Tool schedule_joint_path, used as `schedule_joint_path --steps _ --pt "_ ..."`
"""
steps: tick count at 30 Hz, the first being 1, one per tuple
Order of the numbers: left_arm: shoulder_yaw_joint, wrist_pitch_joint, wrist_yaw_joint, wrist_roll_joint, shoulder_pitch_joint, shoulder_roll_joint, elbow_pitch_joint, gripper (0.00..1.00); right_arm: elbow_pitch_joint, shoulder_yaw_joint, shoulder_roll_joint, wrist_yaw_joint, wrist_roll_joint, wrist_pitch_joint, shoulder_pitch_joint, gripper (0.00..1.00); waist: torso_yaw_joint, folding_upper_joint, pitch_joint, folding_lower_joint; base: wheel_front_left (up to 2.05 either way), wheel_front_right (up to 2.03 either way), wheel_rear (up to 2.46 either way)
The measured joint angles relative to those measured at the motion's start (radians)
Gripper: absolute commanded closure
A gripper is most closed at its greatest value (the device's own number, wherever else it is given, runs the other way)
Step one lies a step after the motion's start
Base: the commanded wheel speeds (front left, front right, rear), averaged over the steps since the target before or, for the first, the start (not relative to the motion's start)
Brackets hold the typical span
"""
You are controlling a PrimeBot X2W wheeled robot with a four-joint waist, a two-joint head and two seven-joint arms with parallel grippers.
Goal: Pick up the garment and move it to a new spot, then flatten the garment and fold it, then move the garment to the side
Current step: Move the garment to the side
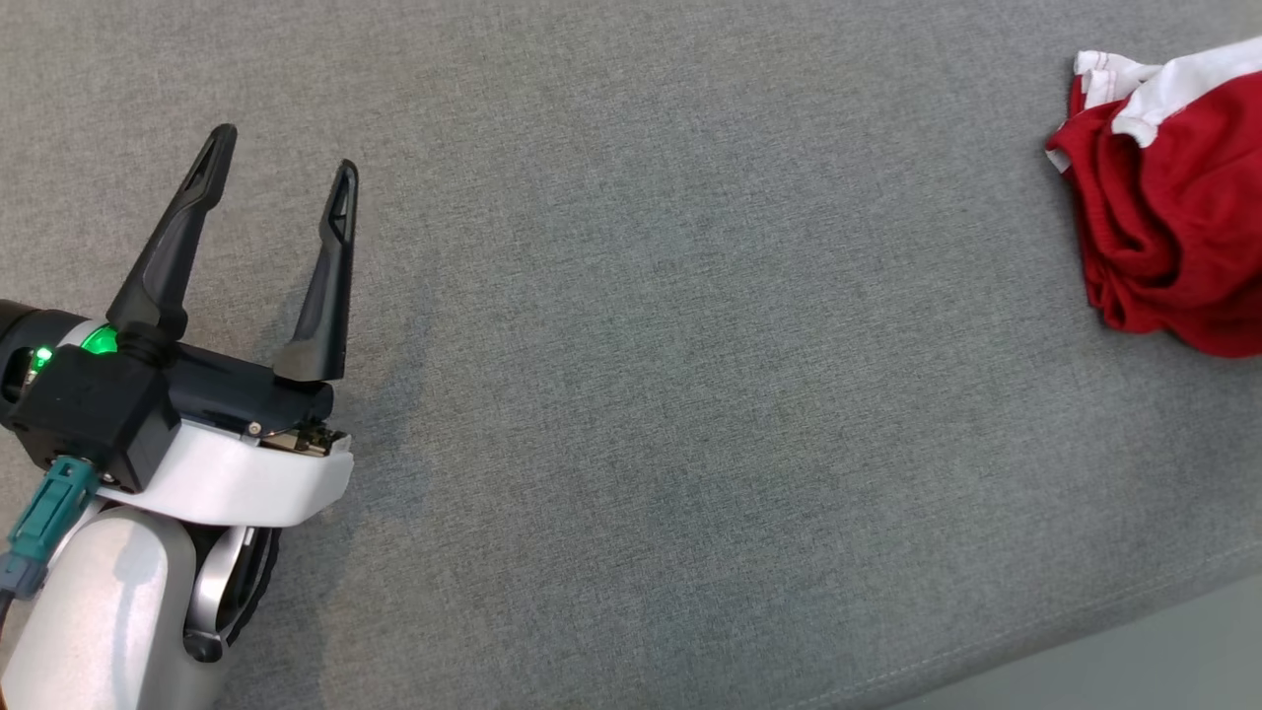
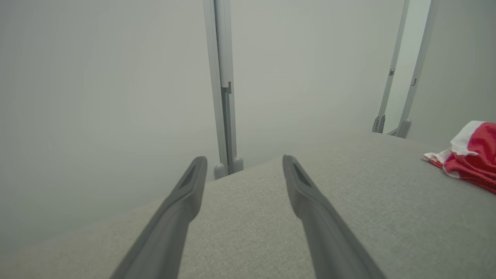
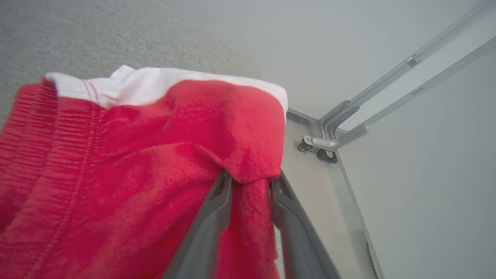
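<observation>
Right end effector [image 3: 251,179]: garment [image 3: 135,162] fold between fingers [image 3: 215,221], grip unclear
Garment: red, white-trimmed, folded, at worktop [image 1: 631,394] right edge
Left end effector [image 1: 284,154]: spread, empty

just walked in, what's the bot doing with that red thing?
The red-and-white garment lies folded at the right end of the grey fabric surface. The right gripper has a fold of the red cloth between its jaws; whether they actually grip it I cannot tell. The left gripper hovers well apart at the left, jaws open and empty. The garment is already folded.
</observation>
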Motion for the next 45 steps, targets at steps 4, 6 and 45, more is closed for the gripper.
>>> schedule_joint_path --steps 4,6,45 --pt "-0.011 0.0 -0.001 0.001 -0.004 -0.002 -0.002 0.0 0.001 -0.074 0.021 0.0 -0.022 0.0 -0.003 0.0 0.004 0.0 0.007 0.0 0.0 0.0 0.0" --pt "-0.017 -0.005 -0.001 0.0 -0.005 -0.006 0.003 0.0 -0.01 -0.12 0.03 0.0 -0.035 0.0 0.006 0.0 0.004 0.0 0.0 0.0 0.0 0.0 0.0" --pt "0.006 -0.097 0.101 -0.097 0.245 -0.094 0.239 0.0 -0.784 -0.325 0.442 0.0 -0.05 0.121 0.567 0.0 0.236 0.0 -0.385 0.0 0.0 0.0 0.0"
